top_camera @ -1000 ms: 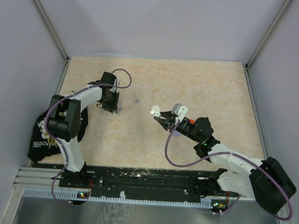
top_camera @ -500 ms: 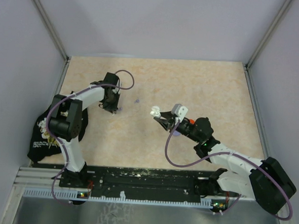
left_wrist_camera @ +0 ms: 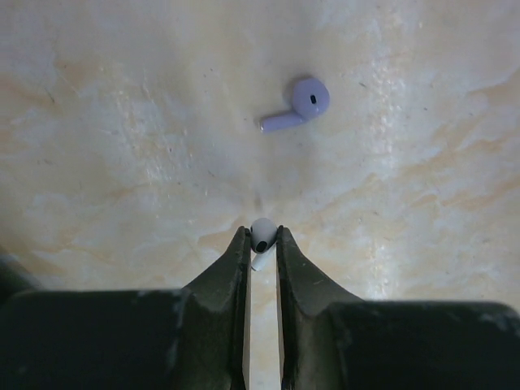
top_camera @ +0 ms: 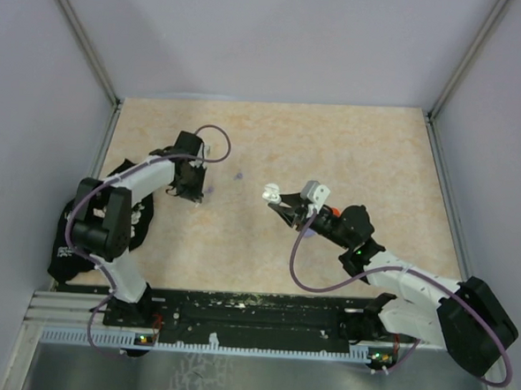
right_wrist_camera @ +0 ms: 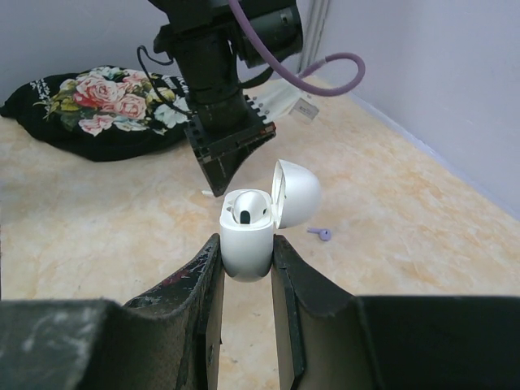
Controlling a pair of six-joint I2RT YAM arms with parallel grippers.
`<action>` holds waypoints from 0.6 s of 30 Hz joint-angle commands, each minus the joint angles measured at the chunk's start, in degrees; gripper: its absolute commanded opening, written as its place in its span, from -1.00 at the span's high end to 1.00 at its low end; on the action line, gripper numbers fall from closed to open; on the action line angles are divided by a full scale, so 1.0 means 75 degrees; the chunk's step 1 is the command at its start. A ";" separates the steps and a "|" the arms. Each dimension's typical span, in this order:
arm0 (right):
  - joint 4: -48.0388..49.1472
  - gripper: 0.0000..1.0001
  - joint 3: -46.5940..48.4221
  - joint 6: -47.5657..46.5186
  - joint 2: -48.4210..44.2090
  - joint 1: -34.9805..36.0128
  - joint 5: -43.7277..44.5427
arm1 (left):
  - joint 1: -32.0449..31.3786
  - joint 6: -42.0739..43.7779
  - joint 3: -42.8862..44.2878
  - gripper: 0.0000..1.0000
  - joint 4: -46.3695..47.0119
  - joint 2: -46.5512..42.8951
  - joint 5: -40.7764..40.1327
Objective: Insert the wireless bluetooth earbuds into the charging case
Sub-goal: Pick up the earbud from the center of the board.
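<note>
My left gripper (left_wrist_camera: 262, 235) is shut on a white earbud (left_wrist_camera: 262, 236) pinched at its fingertips, low over the beige table; in the top view it (top_camera: 197, 194) sits at the left. A lilac earbud (left_wrist_camera: 299, 104) lies on the table beyond it, also seen as a small speck in the top view (top_camera: 238, 175). My right gripper (right_wrist_camera: 246, 244) is shut on a white charging case (right_wrist_camera: 246, 236) with its lid (right_wrist_camera: 296, 192) open and one white earbud seated inside. In the top view the case (top_camera: 270, 194) is held above the table's middle. No red earbud shows.
A black floral cloth (top_camera: 86, 228) lies at the table's left edge, also visible in the right wrist view (right_wrist_camera: 97, 110). Grey walls enclose the table on three sides. The left arm's gripper (right_wrist_camera: 219, 162) stands just behind the case in the right wrist view.
The left arm has shifted a little toward the near left, its elbow swinging lower and outward. The right arm with the case has stayed almost still.
</note>
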 commanded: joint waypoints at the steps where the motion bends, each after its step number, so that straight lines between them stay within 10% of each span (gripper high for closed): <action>1: 0.0685 1.00 0.0044 0.0242 -0.0189 -0.0080 0.0100 | -0.0054 -0.0228 -0.0351 0.81 0.0493 -0.1119 0.0758; 18: 0.1462 1.00 0.0144 0.1033 -0.0197 -0.0063 0.0243 | -0.0311 -0.1524 -0.1668 0.82 0.3477 -0.5165 0.4067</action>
